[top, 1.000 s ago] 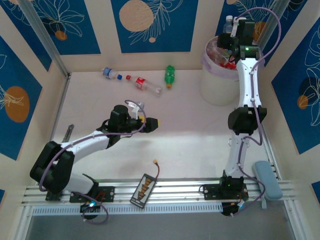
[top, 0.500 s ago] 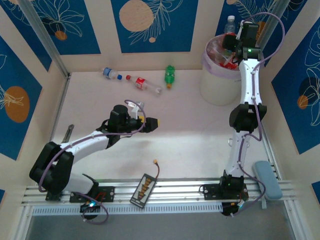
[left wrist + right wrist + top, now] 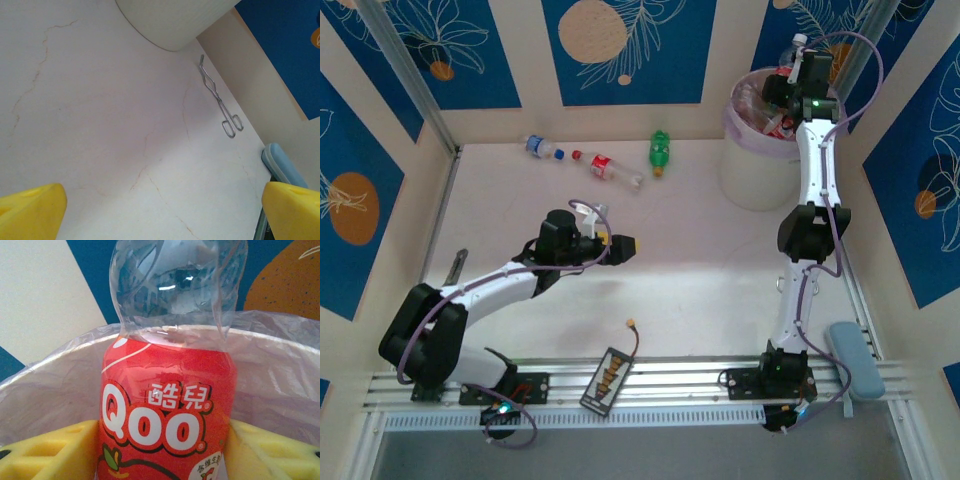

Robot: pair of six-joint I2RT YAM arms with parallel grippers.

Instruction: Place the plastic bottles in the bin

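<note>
Right hand outstretched above the bin, fingers tight around a red-labelled bottle.

Deep blue wall panels carry white line-drawn leaves and pale orange discs, with cream strips between them. The table is off-white with faint hairline veins. The bin is white and its liner a translucent lilac. The clear bottle wears a red label with white lettering, and the green bottle has an orange cap. The left gripper and right gripper have bright yellow pads.
</note>
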